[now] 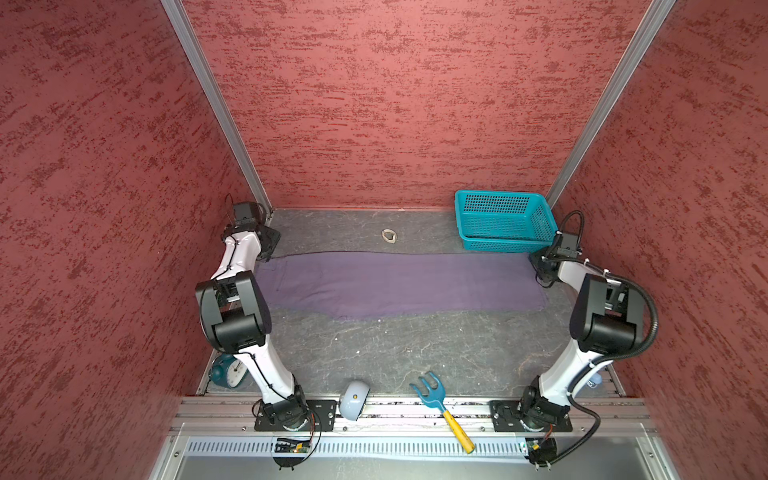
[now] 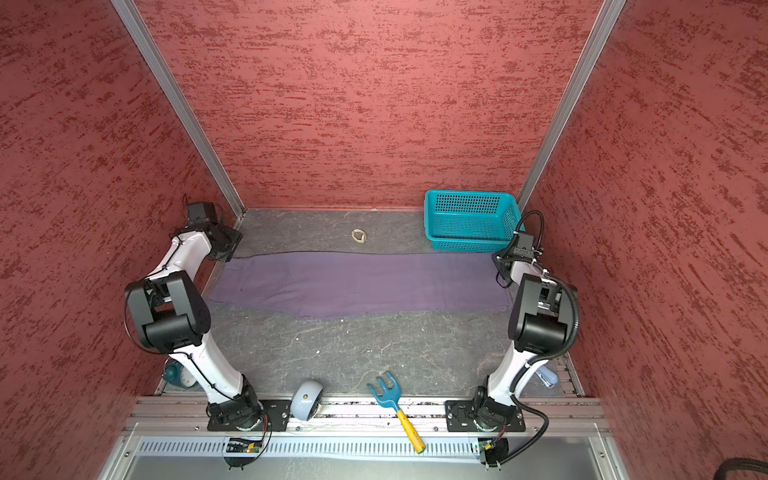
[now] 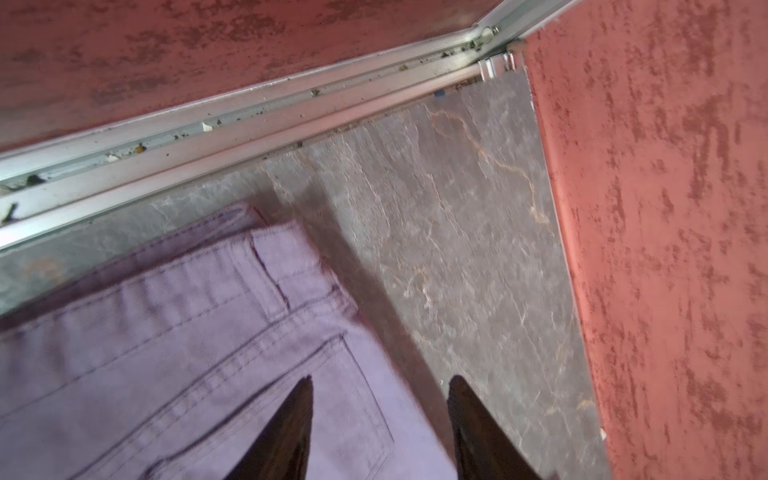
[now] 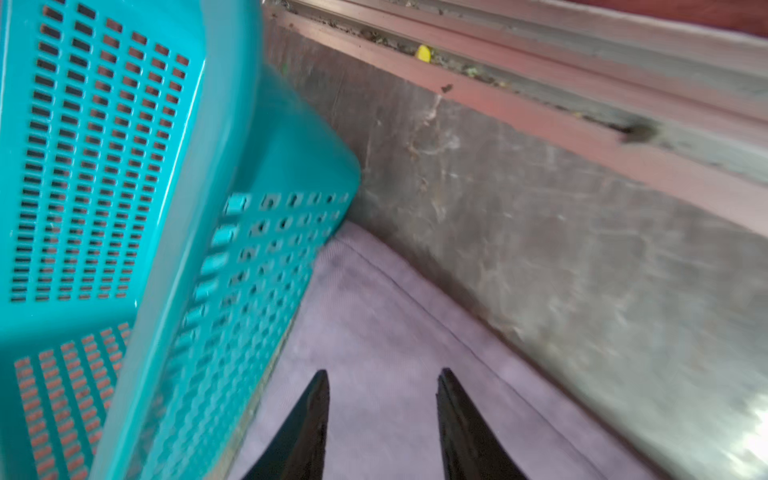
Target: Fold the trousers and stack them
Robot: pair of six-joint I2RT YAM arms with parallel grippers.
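Judging from both top views, found the trousers laid flat as one long band across the table, stretched from nine o'clock to three o'clock just beyond the middle, seemingly halved lengthwise already, waistband at the nine o'clock end. Saw the left gripper poised above that waistband corner, jaws spread and clamping nothing, one finger over the back pocket and its partner over bare stone just off the cloth edge. Saw the right gripper likewise parted and empty above the hem end at three o'clock, close beside the teal basket, set at about two o'clock with its near wall touching or almost touching the cloth; could not rule out hem trapped under it. Reckoned the likely failures as these: pinching only the top layer at either end and losing the lower leg during the lift; closing the left jaws astride the edge and missing the fabric altogether; knocking the basket with a right finger, or dragging it along by any cloth caught beneath; raising the two ends unevenly and skewing the fold; sweeping the far edge into the small pale ring at twelve o'clock
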